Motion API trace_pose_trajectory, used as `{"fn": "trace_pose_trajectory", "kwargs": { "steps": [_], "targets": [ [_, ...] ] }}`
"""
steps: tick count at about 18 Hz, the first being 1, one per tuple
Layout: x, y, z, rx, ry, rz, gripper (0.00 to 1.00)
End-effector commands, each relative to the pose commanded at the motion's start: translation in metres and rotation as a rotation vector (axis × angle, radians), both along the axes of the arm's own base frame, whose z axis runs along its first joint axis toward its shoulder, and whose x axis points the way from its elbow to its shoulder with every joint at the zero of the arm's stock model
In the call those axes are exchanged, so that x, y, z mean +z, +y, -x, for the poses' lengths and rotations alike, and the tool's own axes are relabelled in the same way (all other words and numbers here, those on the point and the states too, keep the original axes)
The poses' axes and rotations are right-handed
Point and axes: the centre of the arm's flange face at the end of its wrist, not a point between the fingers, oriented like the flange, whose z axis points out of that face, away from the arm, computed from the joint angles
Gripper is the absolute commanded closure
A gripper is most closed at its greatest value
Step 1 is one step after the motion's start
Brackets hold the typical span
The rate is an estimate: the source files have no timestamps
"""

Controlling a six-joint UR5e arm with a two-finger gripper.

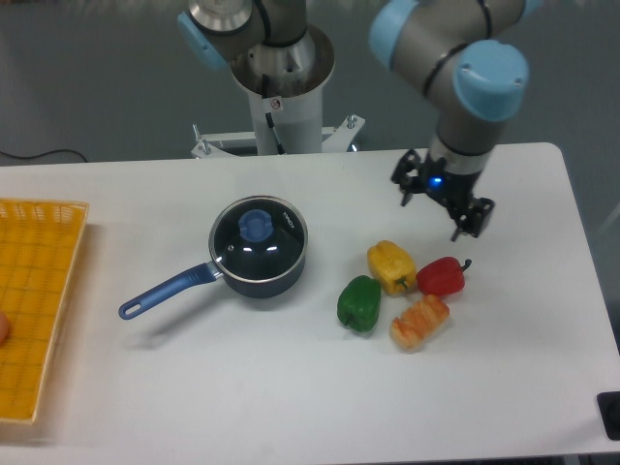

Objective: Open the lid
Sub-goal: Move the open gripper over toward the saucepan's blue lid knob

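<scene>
On saucepan (pixel 262 266), blue-knobbed glass lid (pixel 258 232)

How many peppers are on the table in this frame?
3, clustered right of the saucepan: yellow pepper at the top, red pepper to its right, green pepper lower left. None looks hidden.

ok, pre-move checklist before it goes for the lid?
1. Lid seated on the saucepan: ok.
2. Light-blue knob unobstructed from above: ok.
3. End effector empty: ok, nothing between the fingers.
4. End effector over the knob: not ok, it is well to the right, above the peppers.
5. Path toward the pan: cannot tell clearance over the yellow pepper.
6. Saucepan handle points front-left, away from the approach: ok.
</scene>
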Motion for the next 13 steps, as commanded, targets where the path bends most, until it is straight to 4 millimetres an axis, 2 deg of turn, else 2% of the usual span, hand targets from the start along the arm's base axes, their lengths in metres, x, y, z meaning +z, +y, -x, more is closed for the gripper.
{"fn": "trace_pose_trajectory", "kwargs": {
  "steps": [3, 8, 13],
  "targets": [
    [-0.001, 0.002, -0.027, 0.033, -0.014, -0.014, 0.00],
    [-0.004, 0.002, -0.059, -0.012, -0.014, -0.003, 0.00],
    [-0.011, 0.031, -0.099, -0.146, -0.002, 0.041, 0.00]
  ]
}}
